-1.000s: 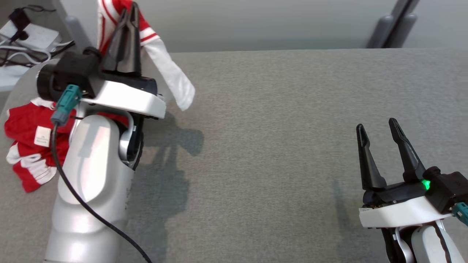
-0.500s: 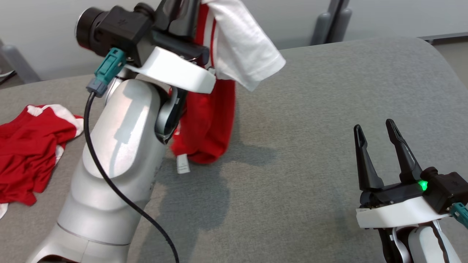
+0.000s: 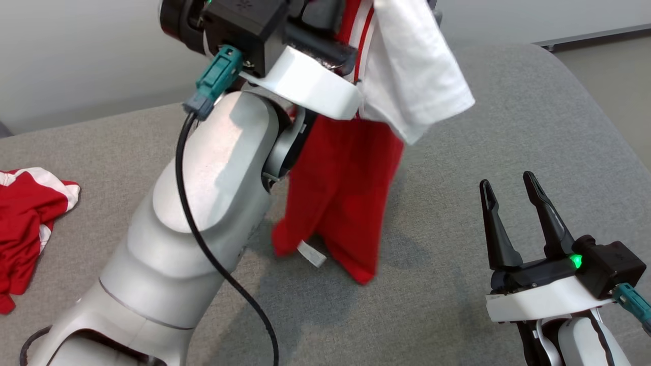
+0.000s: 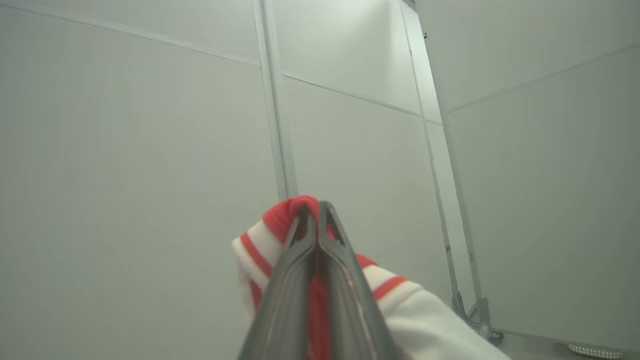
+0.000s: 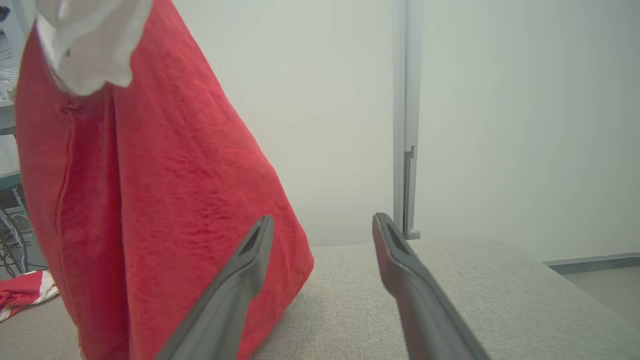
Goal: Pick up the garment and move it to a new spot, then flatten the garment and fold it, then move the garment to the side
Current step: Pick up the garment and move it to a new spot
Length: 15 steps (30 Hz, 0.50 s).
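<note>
The garment (image 3: 346, 203) is red with white sleeves and striped trim. It hangs over the middle of the grey table (image 3: 508, 117), its lower hem and white tag (image 3: 311, 253) down at the tabletop. In the left wrist view my left gripper (image 4: 316, 210) is shut on a striped red-and-white edge of the garment (image 4: 280, 220), held high. A white sleeve (image 3: 412, 76) droops beside my left wrist. My right gripper (image 3: 508, 185) stands open at the lower right, with nothing between its fingers. In the right wrist view the garment (image 5: 150, 200) hangs just left of the right gripper (image 5: 322, 225).
A second red-and-white garment (image 3: 25, 213) lies crumpled at the table's left edge. My left arm (image 3: 213, 193) crosses the left half of the head view. The table's rounded right end borders the floor (image 3: 610, 66). A wall with a metal post (image 5: 405, 125) stands behind.
The head view has swung to the right. My left arm has carried the hanging garment away from the other garment toward the table's middle. The right gripper stays open but has shifted a little.
</note>
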### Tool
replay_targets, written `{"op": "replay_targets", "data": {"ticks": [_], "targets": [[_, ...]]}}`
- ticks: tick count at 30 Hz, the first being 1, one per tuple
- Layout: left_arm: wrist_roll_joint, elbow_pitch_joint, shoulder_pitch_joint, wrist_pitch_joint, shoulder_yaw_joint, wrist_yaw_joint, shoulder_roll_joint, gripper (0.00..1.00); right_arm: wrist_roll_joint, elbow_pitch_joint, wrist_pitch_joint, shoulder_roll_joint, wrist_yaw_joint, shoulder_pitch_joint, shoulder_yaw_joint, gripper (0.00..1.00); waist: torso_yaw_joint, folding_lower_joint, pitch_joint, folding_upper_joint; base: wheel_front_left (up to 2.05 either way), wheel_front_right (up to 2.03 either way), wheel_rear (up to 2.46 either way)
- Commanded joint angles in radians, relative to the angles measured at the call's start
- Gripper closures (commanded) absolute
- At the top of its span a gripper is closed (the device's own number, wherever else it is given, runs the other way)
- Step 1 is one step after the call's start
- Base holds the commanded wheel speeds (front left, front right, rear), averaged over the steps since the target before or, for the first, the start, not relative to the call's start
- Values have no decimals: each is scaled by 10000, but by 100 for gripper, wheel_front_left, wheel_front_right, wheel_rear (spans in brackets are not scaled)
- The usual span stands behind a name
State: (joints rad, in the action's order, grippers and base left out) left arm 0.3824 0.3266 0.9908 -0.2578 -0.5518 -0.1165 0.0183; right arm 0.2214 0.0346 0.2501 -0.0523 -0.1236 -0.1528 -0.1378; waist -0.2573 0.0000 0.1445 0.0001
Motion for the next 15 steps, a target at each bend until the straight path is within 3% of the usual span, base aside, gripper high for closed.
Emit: {"op": "replay_targets", "data": {"ticks": [1,8,15], "targets": [[113,141,220,-40,291,-74,320,100,123,-310,117,12,-71,-77,-201,0,23,0,111,-1,0,0,0],[-62,2198,-200,-40,917,221,510,100,250,-456,117,18,-71,-241,-45,0,316,0,620,-1,0,0,0],[-110,3083,-1211,-40,1520,652,847,100,229,-528,117,19,-71,-282,197,0,805,0,911,-1,0,0,0]]}}
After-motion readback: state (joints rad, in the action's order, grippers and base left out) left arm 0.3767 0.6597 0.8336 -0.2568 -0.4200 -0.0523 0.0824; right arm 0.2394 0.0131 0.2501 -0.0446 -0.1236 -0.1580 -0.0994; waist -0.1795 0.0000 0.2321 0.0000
